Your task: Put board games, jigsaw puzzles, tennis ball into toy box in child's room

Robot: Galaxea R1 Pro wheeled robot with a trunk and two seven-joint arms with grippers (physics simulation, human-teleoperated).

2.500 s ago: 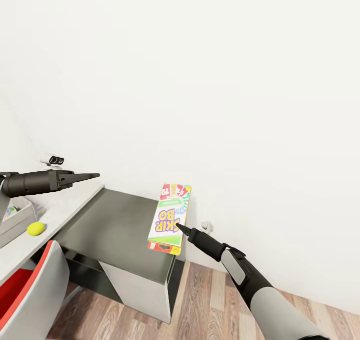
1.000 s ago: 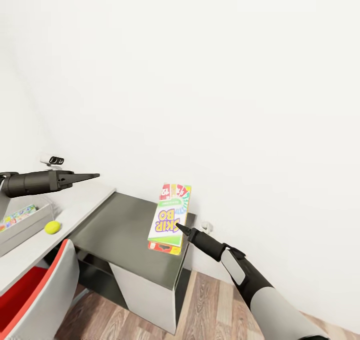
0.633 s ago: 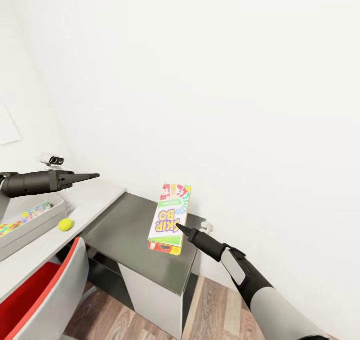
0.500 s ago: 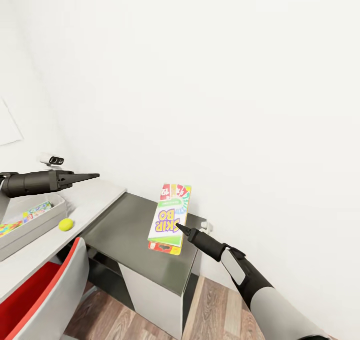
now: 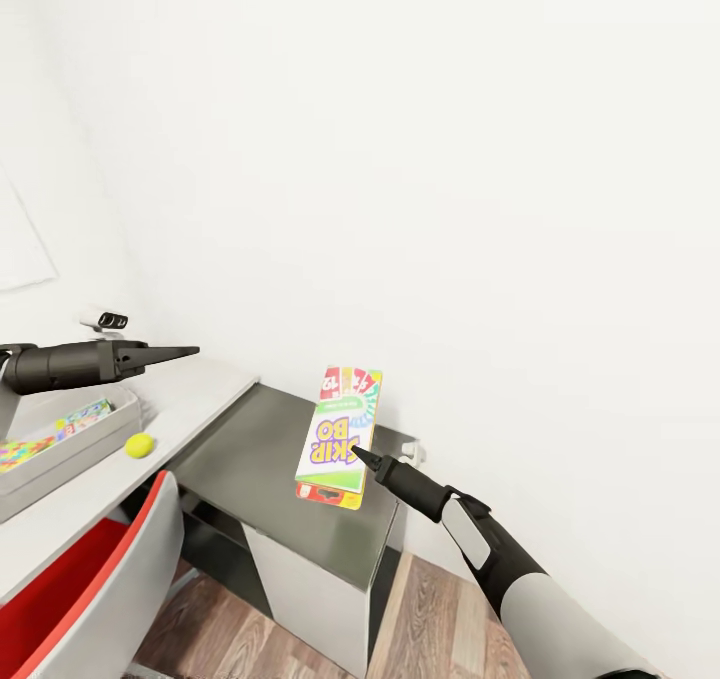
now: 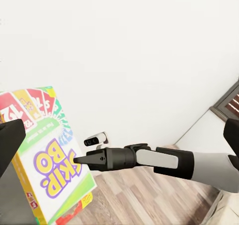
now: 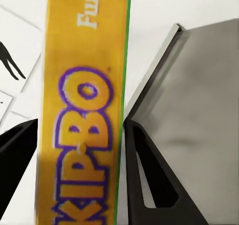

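Forward, right gripper (image 5: 360, 456) clamps board game (image 5: 340, 437) upright.

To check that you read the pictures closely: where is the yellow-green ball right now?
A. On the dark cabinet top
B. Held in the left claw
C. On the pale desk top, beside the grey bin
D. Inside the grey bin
C: in the head view the ball sits on the pale desk, just outside the wall of the grey bin.
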